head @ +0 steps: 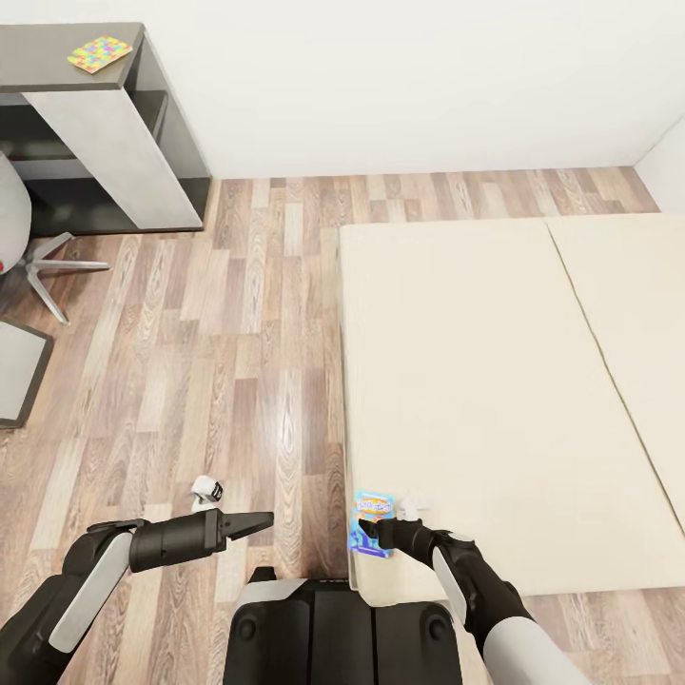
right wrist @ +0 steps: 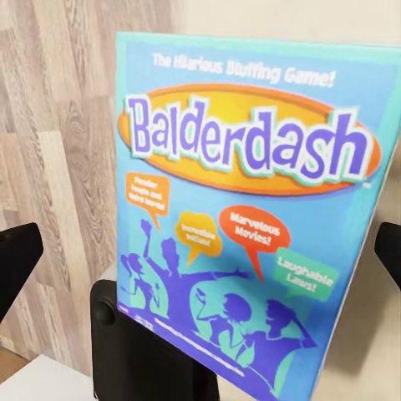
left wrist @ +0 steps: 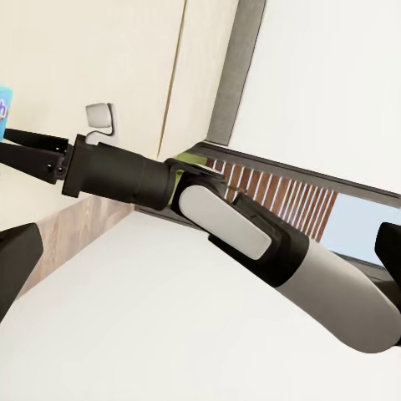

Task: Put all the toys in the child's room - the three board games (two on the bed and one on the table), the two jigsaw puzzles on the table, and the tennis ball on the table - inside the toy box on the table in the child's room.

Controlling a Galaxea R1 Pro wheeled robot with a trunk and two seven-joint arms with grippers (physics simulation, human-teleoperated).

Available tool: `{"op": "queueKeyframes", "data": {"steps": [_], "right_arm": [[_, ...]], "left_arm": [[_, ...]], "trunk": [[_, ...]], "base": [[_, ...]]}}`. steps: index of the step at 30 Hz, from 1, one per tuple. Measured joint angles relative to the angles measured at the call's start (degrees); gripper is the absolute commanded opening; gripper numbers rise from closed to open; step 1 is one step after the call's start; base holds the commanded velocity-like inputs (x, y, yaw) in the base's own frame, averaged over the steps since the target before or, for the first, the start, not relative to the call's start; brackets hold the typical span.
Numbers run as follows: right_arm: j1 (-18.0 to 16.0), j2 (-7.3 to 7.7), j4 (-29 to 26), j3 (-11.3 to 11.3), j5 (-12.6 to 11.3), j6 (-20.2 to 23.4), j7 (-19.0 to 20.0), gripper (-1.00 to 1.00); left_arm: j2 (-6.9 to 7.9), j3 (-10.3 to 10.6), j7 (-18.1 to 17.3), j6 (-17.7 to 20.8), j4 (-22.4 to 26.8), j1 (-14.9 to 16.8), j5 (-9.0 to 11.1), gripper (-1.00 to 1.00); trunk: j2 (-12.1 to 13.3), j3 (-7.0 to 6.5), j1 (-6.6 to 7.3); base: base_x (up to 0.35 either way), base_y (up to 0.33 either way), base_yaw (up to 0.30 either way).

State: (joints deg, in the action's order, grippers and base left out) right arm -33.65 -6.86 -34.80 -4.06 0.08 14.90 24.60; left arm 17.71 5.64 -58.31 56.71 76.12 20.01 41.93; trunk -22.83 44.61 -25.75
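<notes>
A blue board game (head: 373,509), printed "Balderdash" (right wrist: 251,209), lies flat at the near left corner of the beige bed (head: 495,381). My right gripper (head: 376,535) hovers over it, open, with its fingers (right wrist: 18,267) wide apart on either side of the box. In the left wrist view the right gripper (left wrist: 17,150) reaches toward the box's blue edge (left wrist: 4,104). My left gripper (head: 255,520) hangs open over the wooden floor, left of the bed, holding nothing. One multicoloured jigsaw puzzle (head: 100,52) rests on the table (head: 38,57) at the far left.
The chair (head: 24,238) stands by the table, with a grey surface (head: 17,381) at the left edge below it. Wooden floor (head: 247,314) runs between table and bed. The grey headboard (left wrist: 242,75) and a white wall border the bed. My base sits against the bed's corner.
</notes>
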Motion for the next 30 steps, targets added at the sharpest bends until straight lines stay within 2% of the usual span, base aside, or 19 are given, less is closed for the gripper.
{"op": "queueKeyframes", "data": {"steps": [30], "right_arm": [[0.0,0.0,0.0,0.0,0.0,0.0,0.0,1.0]], "left_arm": [[0.0,0.0,0.0,0.0,0.0,0.0,0.0,1.0]], "trunk": [[0.0,0.0,0.0]], "base": [[0.0,0.001,0.0]]}}
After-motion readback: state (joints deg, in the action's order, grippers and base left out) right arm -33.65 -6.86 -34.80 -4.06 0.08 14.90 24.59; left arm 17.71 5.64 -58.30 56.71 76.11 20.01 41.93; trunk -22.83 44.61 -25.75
